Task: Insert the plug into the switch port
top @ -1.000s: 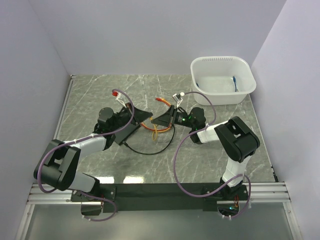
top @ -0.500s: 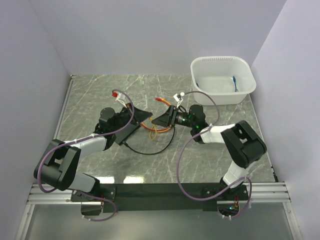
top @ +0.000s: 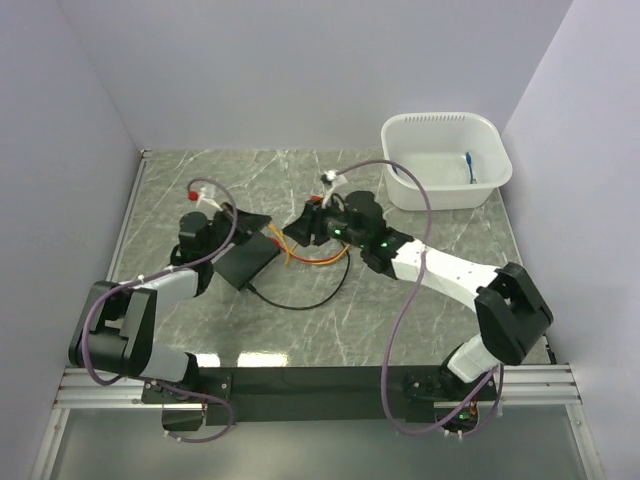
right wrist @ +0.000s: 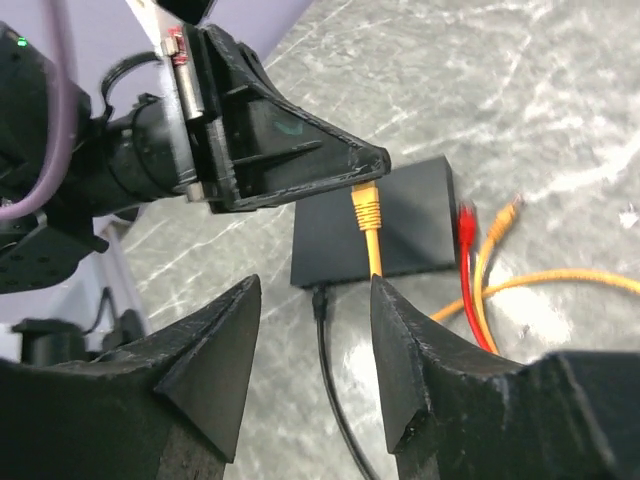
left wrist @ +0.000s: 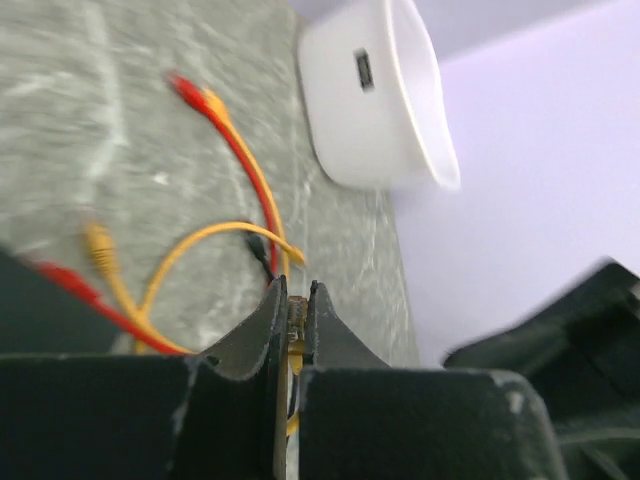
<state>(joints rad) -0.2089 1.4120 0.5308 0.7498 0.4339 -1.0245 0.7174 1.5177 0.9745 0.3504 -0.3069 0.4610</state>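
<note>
A thin black cable (top: 300,301) lay on the grey-green marbled table (top: 300,180) at 6 o'clock of the flat matte-black rectangular box (top: 246,262) and ran up to the box's near edge. The box lay flat at 9 o'clock of the table centre. Its switch port could not be made out in any view.

The left tool (top: 262,222) was clenched on the yellow-orange plug (right wrist: 366,205), which was pinched at the very fingertips. In the right wrist view the plug sat over the box (right wrist: 400,225), and its orange cable ran from it across the box top. The plug was not touching the box. The left wrist view showed the plug (left wrist: 295,320) wedged between that tool's (left wrist: 295,290) closed fingers.

The right tool (top: 297,230) stood at 3 o'clock of the left tool with its jaws released and spread. It gripped nothing, and it (right wrist: 315,285) faced the plug.

A red-tipped cable (right wrist: 465,228) and a second orange cable (right wrist: 505,215) lay at 3 o'clock of the box.

The white plastic tub (top: 440,120) stood at 1 o'clock, in the far right corner, well apart from the box.
</note>
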